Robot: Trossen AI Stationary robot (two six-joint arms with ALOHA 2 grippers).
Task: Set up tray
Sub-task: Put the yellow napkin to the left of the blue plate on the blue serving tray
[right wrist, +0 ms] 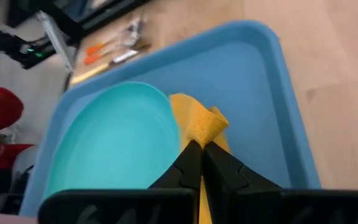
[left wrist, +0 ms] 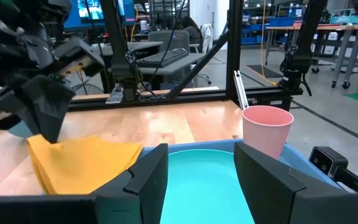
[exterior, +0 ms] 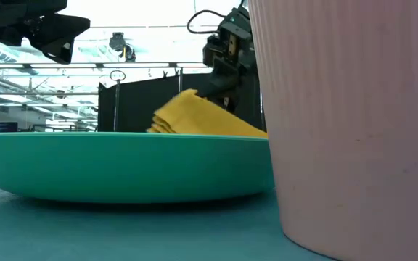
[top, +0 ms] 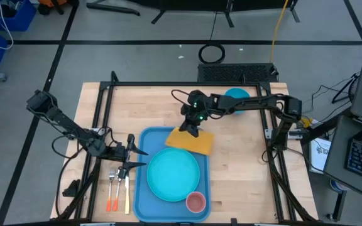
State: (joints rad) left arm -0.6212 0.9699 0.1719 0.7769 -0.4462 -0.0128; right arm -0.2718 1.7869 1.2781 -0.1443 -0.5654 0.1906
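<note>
Tray (top: pixel 144 199): blue, on the desk (top: pixel 244 169), near its front edge between the two arms. We take it as our landmark.

Plate (top: pixel 173 174): turquoise, in the tray's middle. Cup (top: pixel 195 201): pink, in the tray's front right corner. Napkin (top: pixel 190 141): yellow, folded, over the tray's far right corner, partly lapping its rim and the plate's edge.

Right tool (top: pixel 191 130): above the tray's far edge, fingers pressed together on a raised fold of the napkin. We judge the step in hand to be placing the napkin. To do it well we would carry it clear of the plate, lower it flat onto bare tray beyond the plate, then release so the fold does not spring open.

Left tool (top: pixel 132 157): just left of the tray, fingers apart, holding nothing.

Fork, knife (top: pixel 118 185): on the desk left of the tray.

Hard to make out: the low view is mostly filled by plate and cup; the napkin's underside and how far it overhangs the rim stay unclear.
</note>
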